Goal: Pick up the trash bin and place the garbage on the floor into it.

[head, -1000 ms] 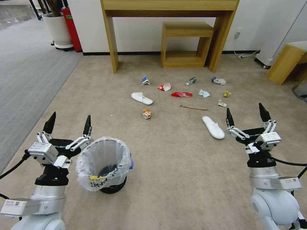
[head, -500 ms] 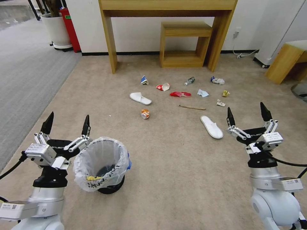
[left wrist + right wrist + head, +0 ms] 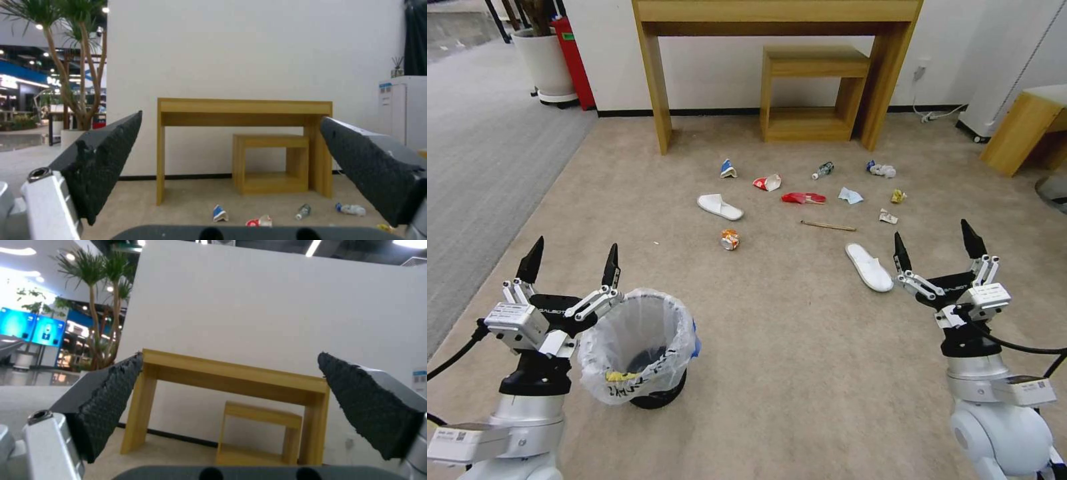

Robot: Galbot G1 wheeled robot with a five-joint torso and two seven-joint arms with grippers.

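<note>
Both grippers raised and empty; trash bin on the floor beside the left one.

The left gripper (image 3: 570, 257) has its fingers spread apart, just beside the rim of the trash bin (image 3: 637, 347), which stands on the floor (image 3: 774, 347) near its lower-left corner. The right gripper (image 3: 932, 245) is likewise spread, holding nothing, and has shifted slightly left since half a second ago. The left has barely moved; the bin's position appears unchanged. The garbage (image 3: 800, 200) lies scattered mid-carpet, before the wooden table (image 3: 780, 13), undisturbed, well apart from both grippers.
</note>
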